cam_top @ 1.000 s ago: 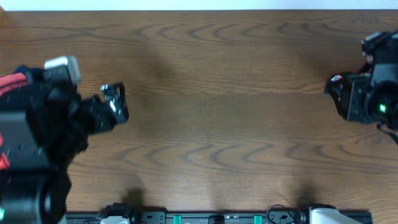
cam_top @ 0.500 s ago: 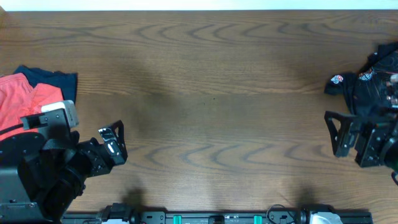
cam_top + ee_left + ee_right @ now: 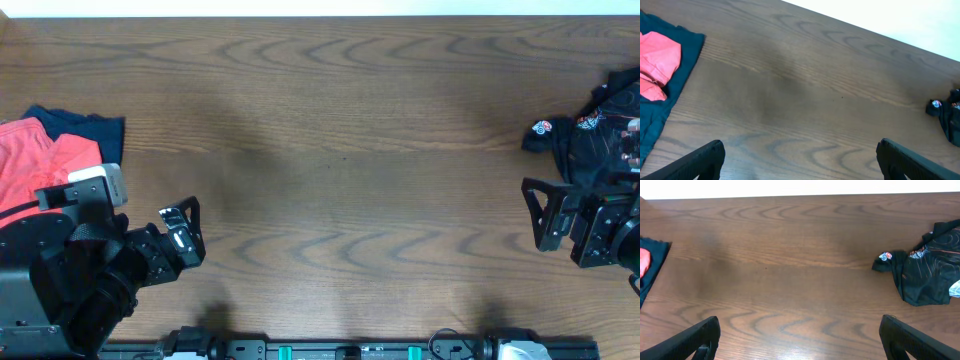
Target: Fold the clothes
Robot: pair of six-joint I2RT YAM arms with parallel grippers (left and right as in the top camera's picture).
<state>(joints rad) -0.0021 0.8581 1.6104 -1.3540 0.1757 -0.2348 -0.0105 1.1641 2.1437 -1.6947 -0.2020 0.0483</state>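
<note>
A crumpled black jersey with orange lines and small logos lies at the table's right edge, also visible in the right wrist view and the left wrist view. A red tee rests on a navy tee at the left edge; the left wrist view shows the same red tee and navy tee. My left gripper is open over bare wood, right of the tees. My right gripper is open too, just in front of the jersey, holding nothing.
The brown wooden table spans the whole view, with a white wall strip behind its far edge. A black rail with arm bases runs along the front edge.
Both arms have drawn back toward the front edge. The left arm uncovered the red and navy tees; the right arm came off the jersey, which now lies free.
</note>
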